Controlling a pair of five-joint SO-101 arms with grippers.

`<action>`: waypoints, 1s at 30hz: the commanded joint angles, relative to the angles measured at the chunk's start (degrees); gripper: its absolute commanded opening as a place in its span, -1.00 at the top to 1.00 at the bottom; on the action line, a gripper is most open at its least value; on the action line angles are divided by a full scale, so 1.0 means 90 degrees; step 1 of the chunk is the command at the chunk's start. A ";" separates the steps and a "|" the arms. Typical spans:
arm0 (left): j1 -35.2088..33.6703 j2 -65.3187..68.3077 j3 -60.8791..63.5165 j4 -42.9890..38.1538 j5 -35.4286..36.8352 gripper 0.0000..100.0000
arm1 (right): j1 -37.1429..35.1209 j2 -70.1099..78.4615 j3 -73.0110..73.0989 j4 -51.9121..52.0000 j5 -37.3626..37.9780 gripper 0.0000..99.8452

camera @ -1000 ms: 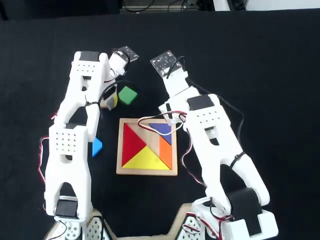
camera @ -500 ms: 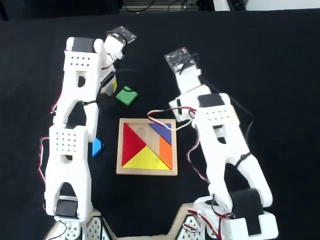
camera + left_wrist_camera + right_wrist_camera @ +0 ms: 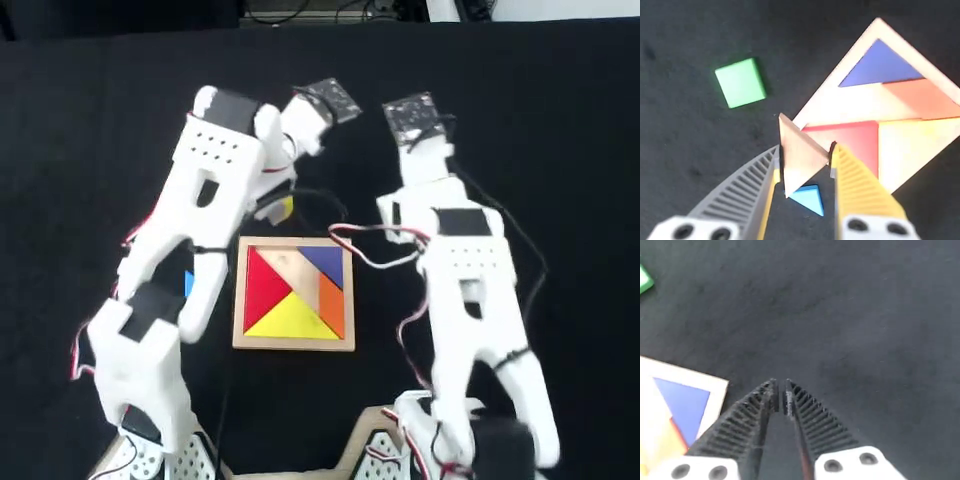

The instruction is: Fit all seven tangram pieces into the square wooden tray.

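Note:
The square wooden tray [image 3: 240, 300] lies between the arms. It holds a red triangle [image 3: 264, 285], a yellow triangle [image 3: 292, 320], a blue triangle [image 3: 325, 260] and an orange piece [image 3: 332, 300]. Bare wood shows in its far middle. My left gripper [image 3: 805, 152] is shut on a plain wood triangle [image 3: 796, 145], held flat just above the tray's far left corner [image 3: 278, 207]. A green square [image 3: 740, 82] and a small blue triangle [image 3: 807, 197] lie on the cloth outside the tray. My right gripper [image 3: 779, 390] is shut on nothing, over cloth off the tray's corner [image 3: 715, 382].
Black cloth covers the table all round. The left arm [image 3: 210, 190] leans across the ground left of the tray and partly covers the small blue triangle [image 3: 188, 284]. The right arm [image 3: 460, 260] stands right of the tray.
The left arm has swung right from the green square's spot to the tray's far left corner, carrying the wood triangle. The right arm has drawn back to the right, off the tray.

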 commanded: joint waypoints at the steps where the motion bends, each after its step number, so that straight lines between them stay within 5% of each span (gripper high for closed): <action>1: 0.0269 -0.0576 0.0864 -0.0479 -0.0176 0.68 | 0.0518 -0.0708 0.0454 -0.0840 -0.0059 0.98; 7: 0.0689 -0.0645 0.1929 -0.0557 -0.1827 0.68 | 0.1563 -0.1060 0.0708 -0.1377 -0.1280 0.98; 13: 0.0816 -0.0645 0.1910 0.0147 -0.3526 0.68 | 0.1553 -0.1050 0.0698 -0.1387 -0.1348 0.98; 18: 0.1187 -0.0645 0.1900 0.0234 -0.3780 0.68 | 0.1573 -0.1050 0.0708 -0.1387 -0.1348 0.98; 22: 0.1167 -0.0645 0.1890 -0.0029 -0.3253 0.68 | 0.1582 -0.1050 0.0708 -0.1387 -0.1348 0.98; 30: -0.0015 -0.0645 0.1265 -0.0840 0.0654 0.68 | 0.1582 -0.1050 0.0708 -0.1397 -0.1348 0.98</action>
